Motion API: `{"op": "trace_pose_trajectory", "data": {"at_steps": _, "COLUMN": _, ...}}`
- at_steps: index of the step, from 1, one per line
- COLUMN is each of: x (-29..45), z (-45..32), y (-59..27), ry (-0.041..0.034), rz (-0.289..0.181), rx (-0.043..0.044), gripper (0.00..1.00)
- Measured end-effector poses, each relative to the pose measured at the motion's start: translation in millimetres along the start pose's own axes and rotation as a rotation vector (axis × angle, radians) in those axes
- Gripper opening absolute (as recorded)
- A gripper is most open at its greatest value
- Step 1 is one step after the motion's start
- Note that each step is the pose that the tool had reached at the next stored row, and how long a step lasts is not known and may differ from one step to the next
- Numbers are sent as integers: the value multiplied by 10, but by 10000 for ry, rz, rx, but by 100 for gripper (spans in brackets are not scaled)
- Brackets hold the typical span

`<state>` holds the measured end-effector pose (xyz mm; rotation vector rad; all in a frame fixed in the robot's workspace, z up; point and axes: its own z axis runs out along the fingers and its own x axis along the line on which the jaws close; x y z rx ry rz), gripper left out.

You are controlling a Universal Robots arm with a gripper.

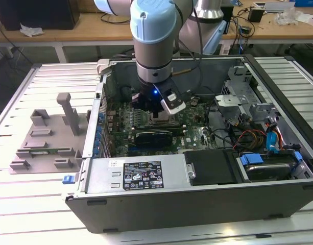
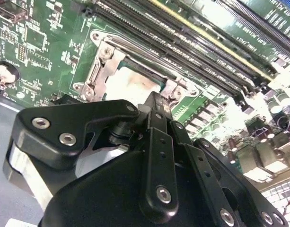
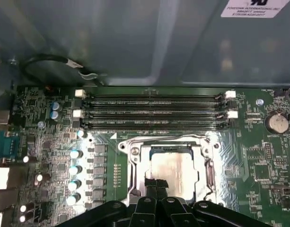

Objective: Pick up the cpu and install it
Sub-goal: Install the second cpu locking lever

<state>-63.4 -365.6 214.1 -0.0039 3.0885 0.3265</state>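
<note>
The cpu [image 3: 178, 165], a flat square with a silvery top, lies flat inside the metal-framed motherboard socket [image 3: 135, 152]; it shows pale in the second wrist view [image 2: 130, 84]. My gripper [image 3: 156, 183] hangs right over the cpu's near edge, its black fingertips pressed together with nothing visibly between them. In the second wrist view the gripper [image 2: 156, 101] points down at the socket frame [image 2: 95, 75]. In the exterior view the gripper [image 1: 161, 115] reaches into the open computer case [image 1: 197, 204] above the motherboard's middle.
Memory slots [image 3: 154, 111] run beside the socket, with a coin battery [image 3: 276, 123] and a row of capacitors [image 3: 74, 170] nearby. A grey fixture tray [image 1: 44, 138] with upright posts sits outside the case at the exterior view's left. Cables and drive bays [image 1: 258, 132] crowd the case's right.
</note>
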Motion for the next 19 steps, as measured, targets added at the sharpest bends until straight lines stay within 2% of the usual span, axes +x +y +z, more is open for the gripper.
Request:
{"op": "trace_pose_trajectory", "data": {"at_steps": 1, "x": -13, "z": 5, "y": 18, "ry": -1, "rz": 8, "rx": 66, "gripper": 11}}
{"op": "trace_pose_trajectory", "data": {"at_steps": 9, "x": -172, "z": 19, "y": 55, "ry": -25, "rz": 147, "rx": 176, "gripper": 11}}
{"op": "trace_pose_trajectory", "data": {"at_steps": 11, "x": -192, "z": 20, "y": 63, "ry": -23, "rz": 159, "rx": 203, "gripper": 11}}
{"op": "trace_pose_trajectory", "data": {"at_steps": 12, "x": -194, "z": -1, "y": 69, "ry": -23, "rz": 160, "rx": 207, "gripper": 11}}
{"op": "trace_pose_trajectory", "data": {"at_steps": 13, "x": -196, "z": -63, "y": 83, "ry": -23, "rz": 160, "rx": 222, "gripper": 11}}
{"op": "trace_pose_trajectory", "data": {"at_steps": 14, "x": -196, "z": -73, "y": 86, "ry": -25, "rz": 159, "rx": 229, "gripper": 11}}
{"op": "trace_pose_trajectory", "data": {"at_steps": 19, "x": -196, "z": -74, "y": 86, "ry": -24, "rz": 159, "rx": 247, "gripper": 11}}
